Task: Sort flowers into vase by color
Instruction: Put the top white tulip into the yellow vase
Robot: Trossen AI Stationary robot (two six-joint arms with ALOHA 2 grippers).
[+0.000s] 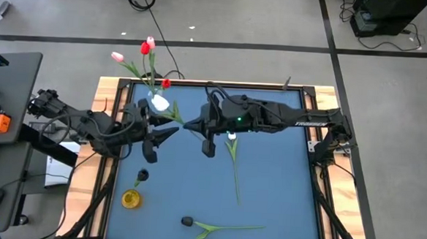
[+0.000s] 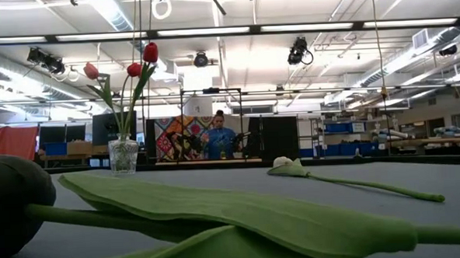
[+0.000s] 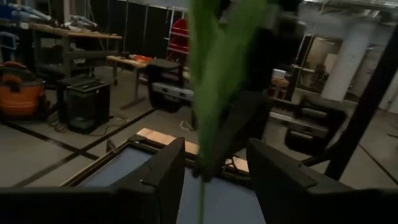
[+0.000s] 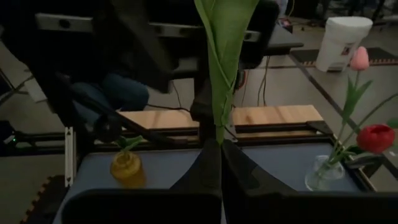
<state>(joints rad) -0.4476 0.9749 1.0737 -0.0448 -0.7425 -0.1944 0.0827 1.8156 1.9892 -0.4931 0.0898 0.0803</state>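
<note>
Right claw (image 1: 193, 125) pinching a white tulip's (image 1: 159, 102) stem mid-air. Left claw (image 1: 161, 133) spread just beside it, gripping nothing. 2 more tulips lying on the tabletop (image 1: 283, 182).

Right claw (image 4: 221, 146) pinching green flower stem (image 4: 222, 68); glass vase (image 4: 323, 173) beside, yellow object (image 4: 127, 168).

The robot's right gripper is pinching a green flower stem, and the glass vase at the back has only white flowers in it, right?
Not quite. The clear glass vase holds red and pink tulip buds, not white ones; the low view shows it. The rest holds: the right gripper is shut on the thin green flower stem.
</note>
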